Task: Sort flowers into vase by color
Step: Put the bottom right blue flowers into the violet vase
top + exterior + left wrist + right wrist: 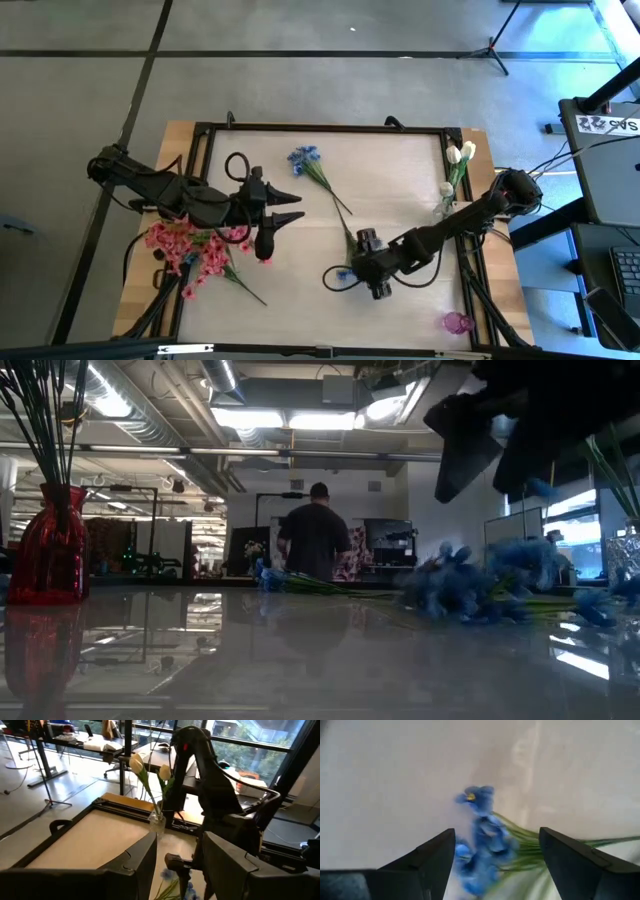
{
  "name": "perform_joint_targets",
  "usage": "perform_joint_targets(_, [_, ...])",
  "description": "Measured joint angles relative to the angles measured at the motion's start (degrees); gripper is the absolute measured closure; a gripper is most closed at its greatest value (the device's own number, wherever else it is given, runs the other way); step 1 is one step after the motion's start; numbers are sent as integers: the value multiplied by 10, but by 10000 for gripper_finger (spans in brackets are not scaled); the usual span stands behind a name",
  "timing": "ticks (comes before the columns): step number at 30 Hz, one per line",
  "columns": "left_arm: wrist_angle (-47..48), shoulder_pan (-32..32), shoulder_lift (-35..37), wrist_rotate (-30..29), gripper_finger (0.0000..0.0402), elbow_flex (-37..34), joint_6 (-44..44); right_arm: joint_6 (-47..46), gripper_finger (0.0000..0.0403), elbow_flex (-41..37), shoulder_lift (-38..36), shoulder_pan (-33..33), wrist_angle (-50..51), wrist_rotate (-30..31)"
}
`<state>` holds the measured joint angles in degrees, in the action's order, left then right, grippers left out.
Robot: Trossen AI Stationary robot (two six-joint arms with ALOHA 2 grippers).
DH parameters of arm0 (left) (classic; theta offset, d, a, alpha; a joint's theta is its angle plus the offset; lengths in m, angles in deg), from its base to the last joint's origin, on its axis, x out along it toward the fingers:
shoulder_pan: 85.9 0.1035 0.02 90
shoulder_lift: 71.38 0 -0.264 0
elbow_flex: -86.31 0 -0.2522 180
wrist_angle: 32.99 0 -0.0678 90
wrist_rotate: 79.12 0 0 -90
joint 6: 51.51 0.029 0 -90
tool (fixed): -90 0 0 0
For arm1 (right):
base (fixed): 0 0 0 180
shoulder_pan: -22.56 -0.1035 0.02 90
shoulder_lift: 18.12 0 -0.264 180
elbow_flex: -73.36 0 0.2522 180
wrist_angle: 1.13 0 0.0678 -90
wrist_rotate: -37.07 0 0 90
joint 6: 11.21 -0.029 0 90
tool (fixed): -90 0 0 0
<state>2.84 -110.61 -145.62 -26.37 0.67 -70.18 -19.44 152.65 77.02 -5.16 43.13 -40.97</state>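
A blue sprig (482, 835) lies on the table, and my right gripper (497, 855) hangs over it, open, one finger on each side of the blooms and apart from them. From above, that gripper (358, 275) is at the table's middle near side. A second blue sprig (305, 158) lies toward the far edge. My left gripper (298, 206) is open and empty, pointing right, above the table left of centre. Pink flowers (190, 250) lie on the table at the left. White tulips (460, 152) stand in a clear vase (157, 822) at the right.
A small purple vase (457, 322) stands near the table's near right corner. A black frame (320, 128) runs around the table top. Bare table lies along the near edge. A person (315, 540) stands in the room beyond the table.
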Motion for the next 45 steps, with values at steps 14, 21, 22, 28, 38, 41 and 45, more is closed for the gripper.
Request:
perform_joint_targets(14, [0, 1, 0, -27, 247, 0, -4, -79, 116, -45, 4, 48, 79, 202])
perform_joint_targets(21, [-1, 1, 0, -28, 247, 0, -5, -116, 116, -98, 12, 32, 61, 144])
perform_joint_targets(22, [-1, 1, 0, -28, 247, 0, -4, -122, 116, -104, 12, 27, 45, 136])
perform_joint_targets(28, [0, 11, 0, -28, 247, 0, -3, -125, 116, -121, 12, -8, -53, 25])
perform_joint_targets(38, [0, 21, 0, -28, 247, 0, -3, 12, 116, -31, 12, -62, -13, -33])
perform_joint_targets(41, [0, 21, 0, -28, 247, 0, -3, 119, 116, -20, 12, -53, -4, 2])
perform_joint_targets(45, [0, 21, 0, -28, 247, 0, -6, 250, 116, -20, 12, -28, -2, 15])
